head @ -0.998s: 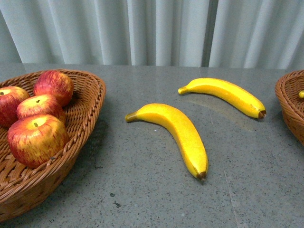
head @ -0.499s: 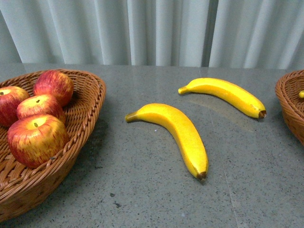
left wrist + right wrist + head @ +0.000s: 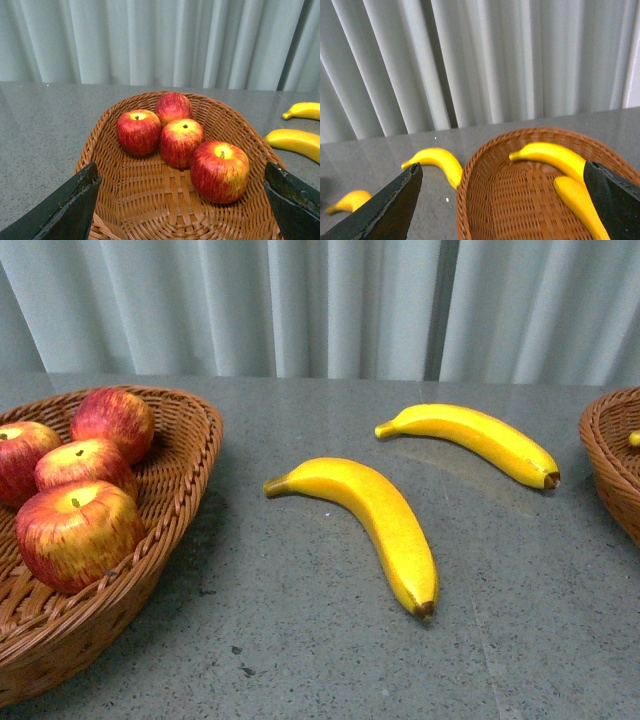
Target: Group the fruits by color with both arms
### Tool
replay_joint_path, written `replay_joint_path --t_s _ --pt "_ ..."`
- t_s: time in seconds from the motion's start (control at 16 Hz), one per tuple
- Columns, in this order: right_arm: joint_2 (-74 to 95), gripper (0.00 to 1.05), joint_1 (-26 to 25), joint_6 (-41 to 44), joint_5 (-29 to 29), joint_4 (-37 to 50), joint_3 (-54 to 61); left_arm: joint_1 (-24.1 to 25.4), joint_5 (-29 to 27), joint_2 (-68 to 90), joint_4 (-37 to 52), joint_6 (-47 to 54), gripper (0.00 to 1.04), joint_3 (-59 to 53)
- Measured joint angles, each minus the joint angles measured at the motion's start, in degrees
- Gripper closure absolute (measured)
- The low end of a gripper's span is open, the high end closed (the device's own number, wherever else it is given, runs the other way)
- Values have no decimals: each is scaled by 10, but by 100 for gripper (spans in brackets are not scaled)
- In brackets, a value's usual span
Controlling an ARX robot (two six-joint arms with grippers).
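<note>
Plainly, the left gripper (image 3: pixel 181 170) gaped wide and empty, facing four apples (image 3: pixel 180 142) in the left basket (image 3: pixel 125 200); the right gripper (image 3: pixel 502 170) likewise, facing the right basket (image 3: pixel 490 210). Two bananas (image 3: pixel 380 520) lay on the desk (image 3: pixel 300 640); glossy and curved, either could slip sideways from an off-centre pinch.

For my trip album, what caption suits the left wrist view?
Four red apples in a wicker basket, framed by the open left gripper.

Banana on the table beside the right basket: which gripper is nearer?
Right. The right gripper is at the right basket, with that banana just outside its rim. The left gripper is at the apple basket, well away from it.
</note>
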State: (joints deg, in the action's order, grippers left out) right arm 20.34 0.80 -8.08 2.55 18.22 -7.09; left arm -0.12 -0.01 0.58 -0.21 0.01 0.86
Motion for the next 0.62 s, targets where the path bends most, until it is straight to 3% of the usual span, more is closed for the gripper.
replay_joint_path --t_s 0.12,0.25,0.62 --pt "150 7 31 5 0 111 -64 0 0 0 0 0 7 0" --pt "299 7 71 14 5 169 -150 0 0 0 0 0 7 0" --pt "590 7 238 53 17 69 -429 0 0 0 0 0 7 0"
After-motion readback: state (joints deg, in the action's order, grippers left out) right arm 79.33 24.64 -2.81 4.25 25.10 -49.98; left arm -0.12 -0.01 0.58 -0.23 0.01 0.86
